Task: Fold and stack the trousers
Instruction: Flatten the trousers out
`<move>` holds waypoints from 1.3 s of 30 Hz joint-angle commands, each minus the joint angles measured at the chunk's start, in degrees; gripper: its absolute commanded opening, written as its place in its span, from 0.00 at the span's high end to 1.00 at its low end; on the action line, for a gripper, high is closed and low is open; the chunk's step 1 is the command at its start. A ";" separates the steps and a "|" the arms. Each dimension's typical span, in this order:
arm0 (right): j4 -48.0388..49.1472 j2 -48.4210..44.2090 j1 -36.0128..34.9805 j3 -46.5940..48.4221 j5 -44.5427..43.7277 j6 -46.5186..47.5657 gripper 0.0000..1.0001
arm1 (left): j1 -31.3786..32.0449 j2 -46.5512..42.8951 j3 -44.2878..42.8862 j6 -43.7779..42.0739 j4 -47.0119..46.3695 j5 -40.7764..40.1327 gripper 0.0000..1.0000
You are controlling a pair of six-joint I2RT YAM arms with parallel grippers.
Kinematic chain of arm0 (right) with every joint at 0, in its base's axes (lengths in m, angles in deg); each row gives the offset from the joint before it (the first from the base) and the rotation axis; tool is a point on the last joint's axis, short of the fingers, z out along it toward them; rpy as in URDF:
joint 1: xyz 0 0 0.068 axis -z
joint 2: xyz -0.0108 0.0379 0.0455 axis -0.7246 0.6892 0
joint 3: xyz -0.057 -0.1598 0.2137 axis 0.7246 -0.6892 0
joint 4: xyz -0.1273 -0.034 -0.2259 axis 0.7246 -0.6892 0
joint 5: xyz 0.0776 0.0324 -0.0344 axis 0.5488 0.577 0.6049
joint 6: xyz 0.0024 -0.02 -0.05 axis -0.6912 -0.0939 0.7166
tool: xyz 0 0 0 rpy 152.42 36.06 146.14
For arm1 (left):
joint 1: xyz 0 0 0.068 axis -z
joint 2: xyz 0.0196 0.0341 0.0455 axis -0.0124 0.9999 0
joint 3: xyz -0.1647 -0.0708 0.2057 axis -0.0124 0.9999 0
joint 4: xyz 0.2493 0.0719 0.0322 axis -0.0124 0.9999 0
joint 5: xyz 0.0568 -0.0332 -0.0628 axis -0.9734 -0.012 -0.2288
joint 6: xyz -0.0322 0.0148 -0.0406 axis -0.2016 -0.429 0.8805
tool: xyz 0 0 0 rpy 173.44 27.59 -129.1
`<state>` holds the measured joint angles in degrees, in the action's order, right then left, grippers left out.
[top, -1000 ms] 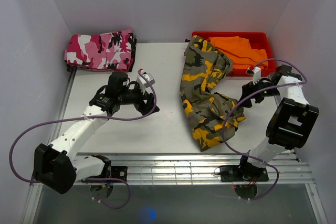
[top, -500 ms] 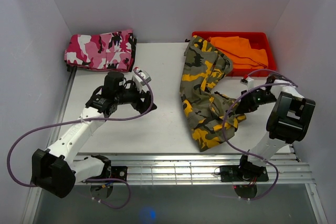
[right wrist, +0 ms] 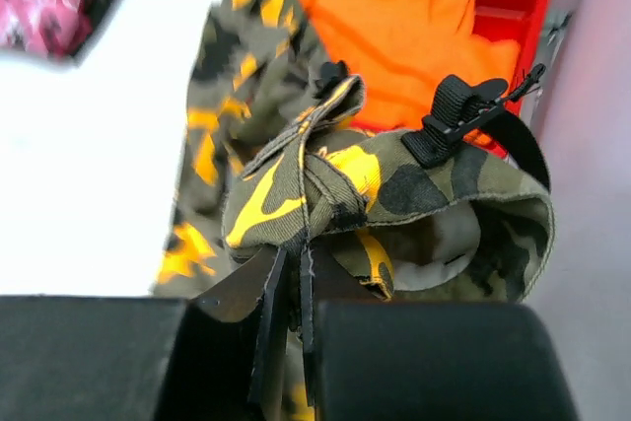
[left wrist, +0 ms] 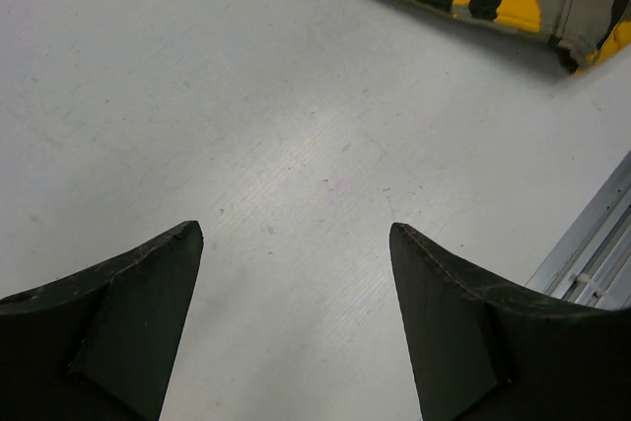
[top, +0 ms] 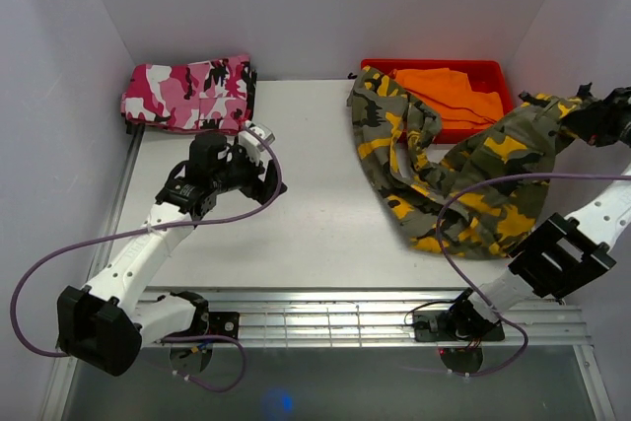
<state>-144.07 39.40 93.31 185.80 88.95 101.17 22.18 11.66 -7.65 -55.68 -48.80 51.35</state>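
Observation:
The trousers [top: 463, 170], olive-green, orange-yellow and black camouflage, stretch from the table's far middle across to the right wall. My right gripper [top: 584, 113] is shut on a bunched fold near their waistband and holds that end up off the table beside the right wall. In the right wrist view the pinched cloth [right wrist: 296, 194] bulges just above the closed gripper [right wrist: 296, 268], with a black strap and buckle [right wrist: 463, 115] hanging off it. My left gripper [top: 264, 176] hovers open over bare table left of centre. Nothing lies between its fingers [left wrist: 296, 229], and an edge of the trousers [left wrist: 503, 2] shows ahead.
Folded pink, white and black camouflage trousers [top: 187, 96] lie at the far left corner. A red bin [top: 434, 64] at the far right holds a plain orange garment [top: 449, 91]. A metal rail [top: 345, 308] runs along the near edge. White walls close in on three sides.
My right gripper shut on the trousers, then swung up and to the right, dragging one end toward the right wall. The left gripper drifted slightly left and stayed open.

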 commanded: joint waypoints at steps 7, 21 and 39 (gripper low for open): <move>72.59 -22.20 1.75 -22.37 19.89 -63.35 0.92 | -0.56 3.88 -6.83 5.52 -2.57 -0.98 0.12; 64.83 -25.76 -45.17 -31.23 -7.53 -54.08 0.92 | -1.17 8.27 -22.37 9.23 -0.74 13.17 0.10; 72.45 -2.64 -84.04 -14.01 -22.66 -51.41 0.92 | -0.91 6.69 -22.22 7.74 2.43 6.95 0.02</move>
<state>-80.14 37.52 11.08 165.40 66.85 50.70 21.18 19.16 -30.56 -46.23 -47.36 63.24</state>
